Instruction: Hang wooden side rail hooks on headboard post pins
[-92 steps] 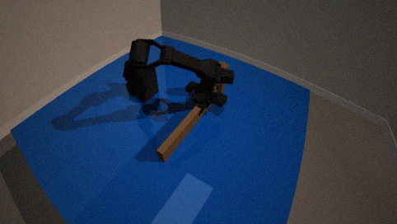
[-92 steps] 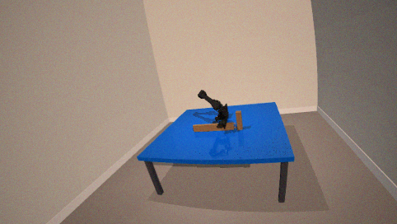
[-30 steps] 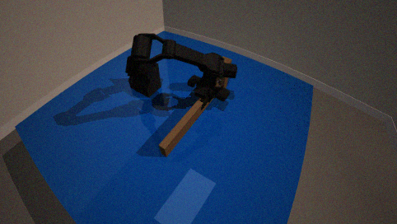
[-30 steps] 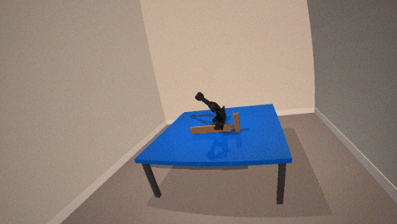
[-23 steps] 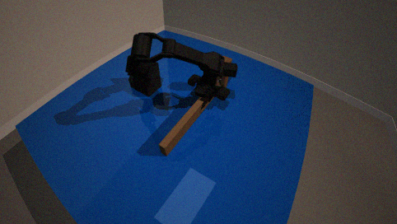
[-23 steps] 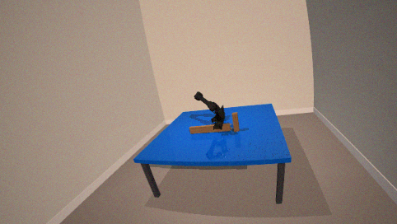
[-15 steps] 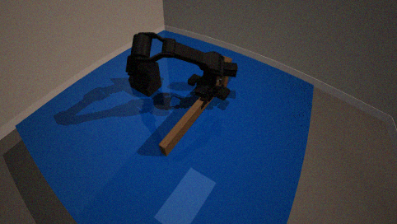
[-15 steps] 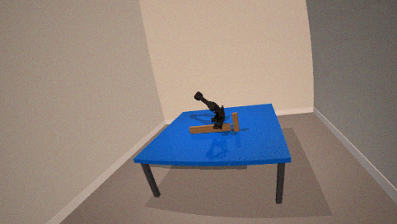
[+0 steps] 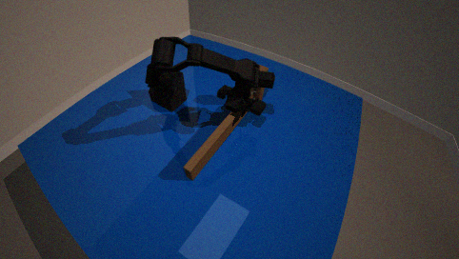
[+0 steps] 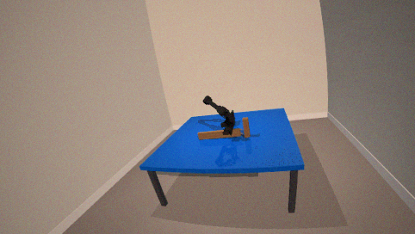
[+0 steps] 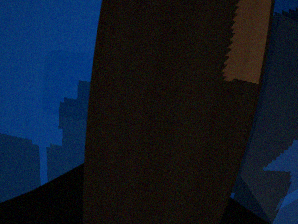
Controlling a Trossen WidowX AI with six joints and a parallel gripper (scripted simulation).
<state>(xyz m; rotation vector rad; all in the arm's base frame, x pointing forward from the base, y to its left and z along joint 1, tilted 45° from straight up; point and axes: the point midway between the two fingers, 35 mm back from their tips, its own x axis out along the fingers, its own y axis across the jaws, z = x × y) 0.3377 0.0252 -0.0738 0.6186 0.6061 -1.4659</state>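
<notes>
The wooden side rail [image 9: 209, 148] [image 10: 211, 135] [image 11: 160, 110] lies lengthwise toward the headboard post, its far end low at the table top. My gripper [image 9: 237, 113] [image 10: 228, 132] is shut on the rail near its post-side end. The upright wooden post [image 9: 263, 69] [image 10: 246, 127] stands just beyond that end; in the exterior view a narrow gap shows between rail and post. The rail fills the middle of the wrist view, with dark finger parts at the lower corners. The hooks, slot and pins cannot be made out, so whether they touch is hidden.
The blue table [image 9: 295, 167] [image 10: 181, 155] carries the rail, post and arm. The arm's base [image 9: 167, 90] stands left of the post in the top view, and the arm reaches over the rail's post-side end. Walls stand behind the table.
</notes>
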